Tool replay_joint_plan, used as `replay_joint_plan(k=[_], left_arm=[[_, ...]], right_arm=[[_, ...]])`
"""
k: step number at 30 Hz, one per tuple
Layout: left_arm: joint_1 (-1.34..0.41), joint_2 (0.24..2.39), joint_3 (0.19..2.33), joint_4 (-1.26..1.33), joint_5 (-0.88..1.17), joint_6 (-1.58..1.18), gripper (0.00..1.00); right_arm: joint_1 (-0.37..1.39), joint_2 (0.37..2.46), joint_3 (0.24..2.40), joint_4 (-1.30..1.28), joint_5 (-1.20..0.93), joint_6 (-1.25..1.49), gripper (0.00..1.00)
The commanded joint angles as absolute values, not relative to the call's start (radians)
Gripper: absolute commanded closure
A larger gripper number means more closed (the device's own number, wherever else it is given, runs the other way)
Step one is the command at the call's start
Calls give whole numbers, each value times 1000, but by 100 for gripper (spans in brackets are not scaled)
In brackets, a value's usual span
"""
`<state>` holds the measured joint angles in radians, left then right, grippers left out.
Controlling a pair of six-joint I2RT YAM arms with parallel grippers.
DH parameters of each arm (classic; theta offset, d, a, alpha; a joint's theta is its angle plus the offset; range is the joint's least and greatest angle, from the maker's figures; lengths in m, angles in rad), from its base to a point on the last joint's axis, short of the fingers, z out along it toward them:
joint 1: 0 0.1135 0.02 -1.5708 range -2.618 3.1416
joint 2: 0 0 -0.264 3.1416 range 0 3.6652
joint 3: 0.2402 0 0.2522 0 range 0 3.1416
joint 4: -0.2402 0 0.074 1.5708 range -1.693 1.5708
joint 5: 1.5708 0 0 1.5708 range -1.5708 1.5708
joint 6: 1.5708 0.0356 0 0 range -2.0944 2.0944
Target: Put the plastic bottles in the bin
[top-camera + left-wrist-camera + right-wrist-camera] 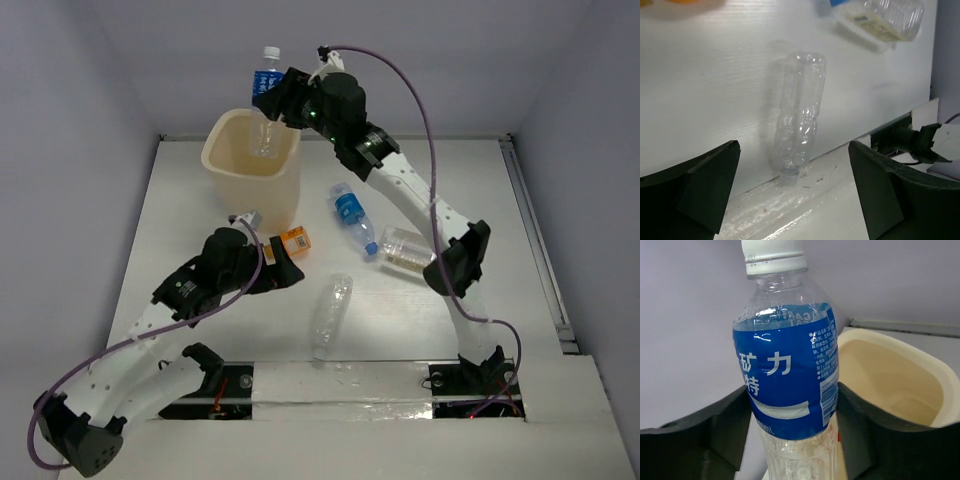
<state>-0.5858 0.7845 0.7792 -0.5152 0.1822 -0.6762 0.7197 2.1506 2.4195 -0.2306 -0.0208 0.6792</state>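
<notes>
The left fingers [700, 192] are standing wide apart with nothing between them, hanging low over the white worktop [715, 85]. Straight ahead of them, lined up with the gap, the slender clear bottle [800, 130] is lying on its side, its narrow neck end nearest the fingers and its base pointing away. It is not touching either finger. Farther ahead and off to their right, the wide ribbed bottle [890, 20] is lying on its side. The small orange bottle [293, 240] is sitting well ahead of these fingers and off to their left, clear of them. The second blue-labelled bottle [352, 215] is lying on the worktop beyond the left fingers, between the orange bottle and the ribbed one. The right fingers [710, 435] are gripping the blue-labelled bottle [785, 375] from both sides, pressing on the lower part of its label. They are holding it upright in the air, with its white cap well above them and its clear lower end showing below. The cream bin [900, 347] is standing just beside and below these fingers, its open mouth facing up. From above, the held bottle's clear lower end is overlapping the bin's far rim.
</notes>
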Motion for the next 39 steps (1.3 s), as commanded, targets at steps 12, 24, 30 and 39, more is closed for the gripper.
replay_joint_plan(k=[12, 24, 30, 39], left_arm=[[-808, 1192, 827, -281, 247, -615, 1], [-893, 1584, 980, -279, 94, -500, 9], [-893, 1605, 1041, -337, 28, -468, 64], [-879, 1348, 1382, -575, -106, -495, 67]], right_arm=[[720, 1906, 2136, -106, 94, 502, 0], [558, 1572, 1583, -233, 34, 416, 67], [500, 1725, 1643, -435, -43, 365, 19], [465, 1980, 1779, -558, -15, 316, 5]])
